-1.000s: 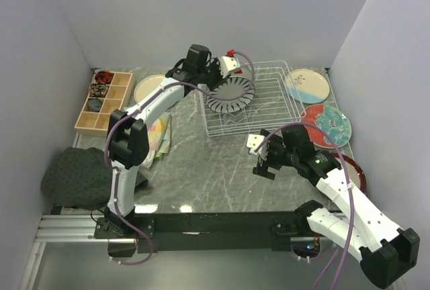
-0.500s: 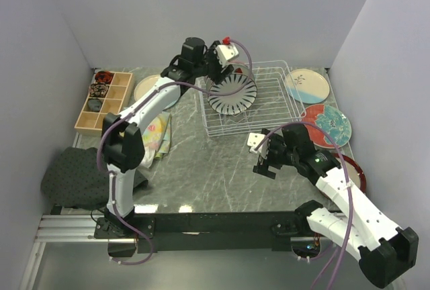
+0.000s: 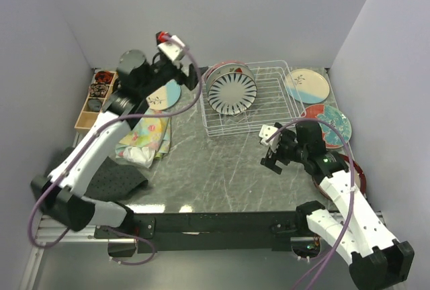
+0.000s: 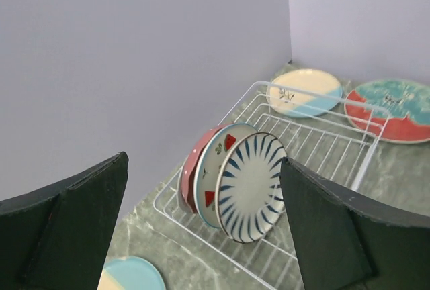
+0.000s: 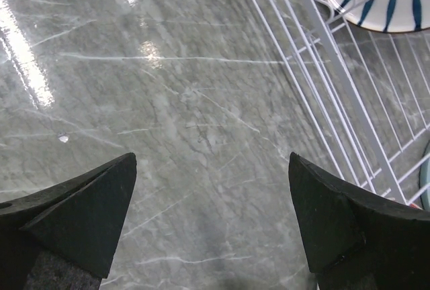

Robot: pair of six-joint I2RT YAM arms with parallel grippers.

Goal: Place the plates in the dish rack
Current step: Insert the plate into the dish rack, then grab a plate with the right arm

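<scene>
Fixed view above behind arms [image 3: 336,189], left wrist overlooking dish rack [image 4: 322,146], right wrist close, probably sharing it

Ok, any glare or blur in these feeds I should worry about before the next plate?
Right wrist: bright glare streaks on the tabletop at upper left, the rest readable; its fingers are dark and soft. Left wrist: fingers blurred, but the striped plate and dish rack are sharp. Top external: evenly lit, two small glints near the tabletop's front edge.

A robotics lab cell: plain lilac wall panels [image 3: 222,15] enclose a grey marbled table [image 3: 201,169]; a white robot arm [image 3: 91,150] and its twin [image 3: 339,186] sit bolted to a black rail [image 3: 215,225].
</scene>
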